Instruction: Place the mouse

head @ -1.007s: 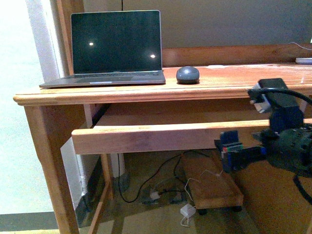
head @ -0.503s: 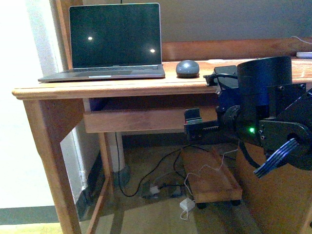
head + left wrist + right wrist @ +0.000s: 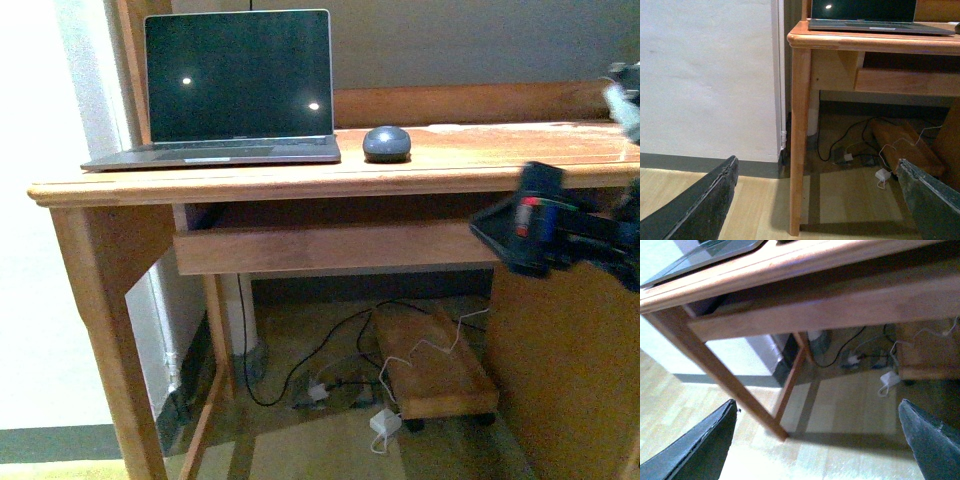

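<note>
Right gripper (image 3: 520, 232) is being seen blurred at the right edge of the front view, below the counter (image 3: 300, 180) top; its fingers (image 3: 700, 447) are being held released, nothing between them. Left gripper (image 3: 815, 200) fingers (image 3: 695, 207) are being held spread too, over the floor (image 3: 760, 205). Mouse (image 3: 386, 143) is being left resting at upper center on the counter, just right of the laptop (image 3: 235, 90).

We see the mouse (image 3: 386, 143) on the wooden desk (image 3: 480, 160), just beside the open laptop (image 3: 232, 95), not touching it.
</note>
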You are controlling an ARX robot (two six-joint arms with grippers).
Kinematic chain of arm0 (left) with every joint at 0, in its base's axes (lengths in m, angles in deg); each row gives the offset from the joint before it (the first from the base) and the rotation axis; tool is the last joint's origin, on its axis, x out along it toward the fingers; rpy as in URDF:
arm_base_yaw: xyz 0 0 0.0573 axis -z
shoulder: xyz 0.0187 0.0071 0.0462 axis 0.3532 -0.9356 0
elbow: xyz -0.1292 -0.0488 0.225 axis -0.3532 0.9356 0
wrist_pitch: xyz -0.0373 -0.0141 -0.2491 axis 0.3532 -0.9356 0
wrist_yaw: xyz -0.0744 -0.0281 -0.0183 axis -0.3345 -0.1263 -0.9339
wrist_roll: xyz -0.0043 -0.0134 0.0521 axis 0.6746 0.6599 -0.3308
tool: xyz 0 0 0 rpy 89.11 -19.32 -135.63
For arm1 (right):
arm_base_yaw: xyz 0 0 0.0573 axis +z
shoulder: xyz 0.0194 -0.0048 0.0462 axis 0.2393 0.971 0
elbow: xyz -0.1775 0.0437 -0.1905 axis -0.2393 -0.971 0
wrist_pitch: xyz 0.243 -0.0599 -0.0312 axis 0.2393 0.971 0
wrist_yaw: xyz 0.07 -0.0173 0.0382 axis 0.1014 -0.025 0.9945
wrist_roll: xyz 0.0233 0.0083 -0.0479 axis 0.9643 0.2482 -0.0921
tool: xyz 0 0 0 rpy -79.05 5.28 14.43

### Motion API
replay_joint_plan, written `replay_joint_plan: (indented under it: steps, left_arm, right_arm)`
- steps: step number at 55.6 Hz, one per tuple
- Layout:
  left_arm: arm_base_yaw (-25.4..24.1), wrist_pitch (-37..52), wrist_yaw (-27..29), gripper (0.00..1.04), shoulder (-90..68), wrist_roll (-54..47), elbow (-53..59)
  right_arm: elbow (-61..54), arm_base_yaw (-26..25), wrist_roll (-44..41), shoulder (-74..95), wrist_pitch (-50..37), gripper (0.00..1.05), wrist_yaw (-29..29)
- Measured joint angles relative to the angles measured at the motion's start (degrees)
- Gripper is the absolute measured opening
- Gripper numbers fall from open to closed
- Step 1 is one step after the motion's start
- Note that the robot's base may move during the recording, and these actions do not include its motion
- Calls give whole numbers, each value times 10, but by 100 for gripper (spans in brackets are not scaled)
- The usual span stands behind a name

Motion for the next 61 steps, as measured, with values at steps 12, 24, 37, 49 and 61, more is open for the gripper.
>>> replay_joint_plan:
  steps: [12, 24, 37, 49, 61]
  left_arm:
    - [0, 0, 0, 97, 0, 0, 0]
    - [0, 0, 0, 97, 0, 0, 0]
    - [0, 0, 0, 97, 0, 0, 0]
    - [0, 0, 0, 97, 0, 0, 0]
    - [0, 0, 0, 97, 0, 0, 0]
  right_arm:
    - [-161, -32, 44, -304, 111, 97, 72]
    - [-218, -24, 74, -540, 236, 97, 42]
    - [-263, 36, -111, -699, 333, 66, -323]
    - [-278, -34, -158, -730, 342, 28, -265]
    - [-290, -134, -169, -749, 350, 3, -164]
